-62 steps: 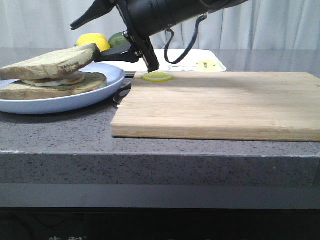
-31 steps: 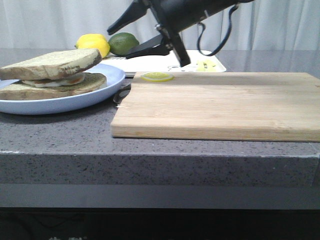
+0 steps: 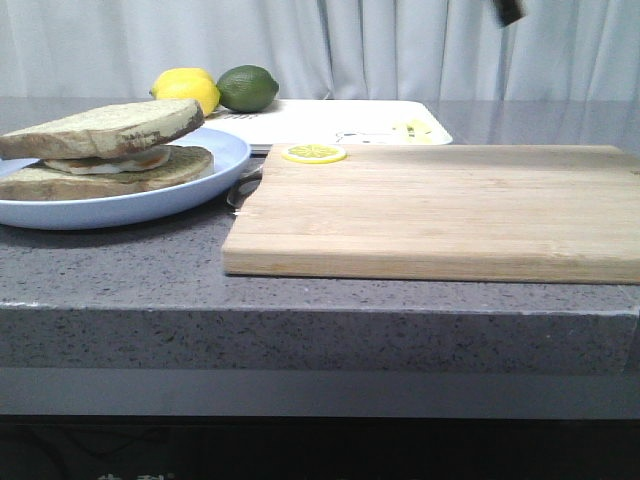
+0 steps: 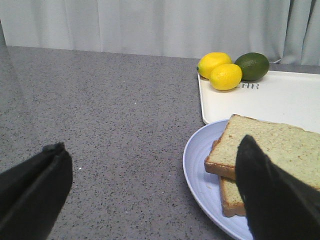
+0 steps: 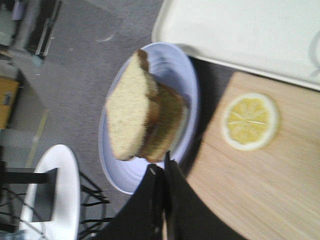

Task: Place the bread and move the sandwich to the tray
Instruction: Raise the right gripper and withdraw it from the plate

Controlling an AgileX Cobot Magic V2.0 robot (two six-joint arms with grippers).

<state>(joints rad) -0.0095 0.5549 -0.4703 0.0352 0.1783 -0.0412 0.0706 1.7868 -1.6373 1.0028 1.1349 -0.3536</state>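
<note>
Front view: sandwich's top slice lies tilted.

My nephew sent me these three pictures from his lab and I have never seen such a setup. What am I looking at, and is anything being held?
It is a two-armed robot at a grey counter. One picture looks forward over the counter; the other two come from cameras on the arms' wrists.

On the counter, a pale blue plate carries the sandwich: two bread slices with egg between. Beside it lies a wooden cutting board with a lemon slice on its far corner. Behind stands the white tray, with two lemons and a lime at its end.

The dark shapes in the left wrist picture are the left end effector, open and empty near the plate. The right end effector is shut, holding nothing, seen above the board's edge.
</note>
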